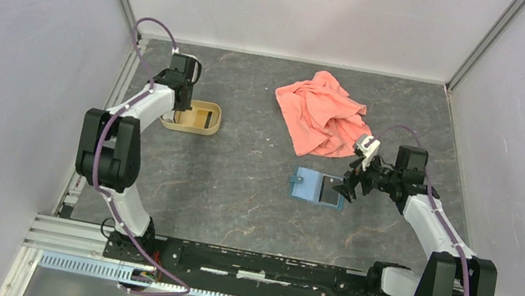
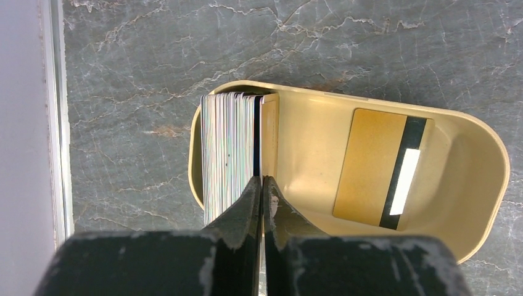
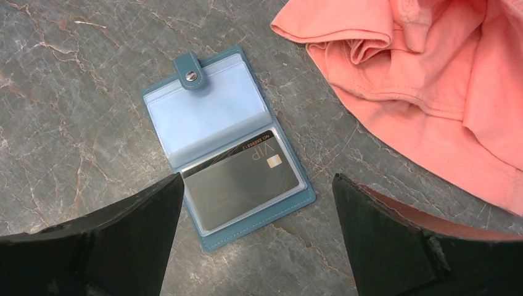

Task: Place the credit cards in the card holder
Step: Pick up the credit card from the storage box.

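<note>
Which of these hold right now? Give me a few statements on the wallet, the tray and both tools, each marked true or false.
The card holder lies open on the table. True.
Both its pockets are empty. False: a grey card sits in one pocket.
The right tool is shut. False: its jaws stand wide open above the card holder.
A tan card lies flat in the tray. True.
The left tool pinches the end card of the upright stack. True.
The pink cloth covers the card holder. False: it lies beside it, apart.
</note>
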`<state>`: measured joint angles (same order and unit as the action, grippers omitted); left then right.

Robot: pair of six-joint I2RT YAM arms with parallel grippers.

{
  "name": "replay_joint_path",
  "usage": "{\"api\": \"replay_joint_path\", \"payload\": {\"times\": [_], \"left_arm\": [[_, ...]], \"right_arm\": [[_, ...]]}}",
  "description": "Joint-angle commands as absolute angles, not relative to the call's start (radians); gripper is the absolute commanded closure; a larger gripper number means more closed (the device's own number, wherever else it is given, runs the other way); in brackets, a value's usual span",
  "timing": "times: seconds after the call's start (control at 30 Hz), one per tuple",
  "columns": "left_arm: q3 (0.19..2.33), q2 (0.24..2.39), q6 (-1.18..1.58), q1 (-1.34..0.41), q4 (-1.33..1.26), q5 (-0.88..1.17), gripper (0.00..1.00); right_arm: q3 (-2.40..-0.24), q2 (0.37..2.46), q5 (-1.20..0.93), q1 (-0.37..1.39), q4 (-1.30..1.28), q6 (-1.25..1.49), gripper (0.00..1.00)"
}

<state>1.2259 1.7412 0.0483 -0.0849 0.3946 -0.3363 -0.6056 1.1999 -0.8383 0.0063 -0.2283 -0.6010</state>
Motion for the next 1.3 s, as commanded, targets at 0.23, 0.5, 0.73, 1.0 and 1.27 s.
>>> {"api": "replay_joint_path", "payload": {"times": [0.23,0.5,0.73,1.0,1.27], "left_arm": [[1.242,1.761,0.032,-0.067,0.376,-0.351,0.82],[1.241,1.748,0.032,-0.067,0.376,-0.353,0.82],[1.241,1.710,0.046,-0.066,0.374,-0.299,0.97],[1.239,1.627,0.078,-0.067,0.388,-0.131,0.98],[1.083,1.442,0.278,-0.078,0.150,0.650,0.98]], "right_arm": [[-0.652,1.198,-0.876,0.006,-0.224,-0.616,0.02],[-0.652,1.202,-0.876,0.006,-0.225,-0.618,0.02],[-0.653,1.207,-0.879,0.006,-0.229,-0.620,0.02],[-0.658,1.210,-0.877,0.006,-0.240,-0.631,0.02],[-0.649,1.149,-1.013,0.006,-0.233,-0.616,0.02]]}}
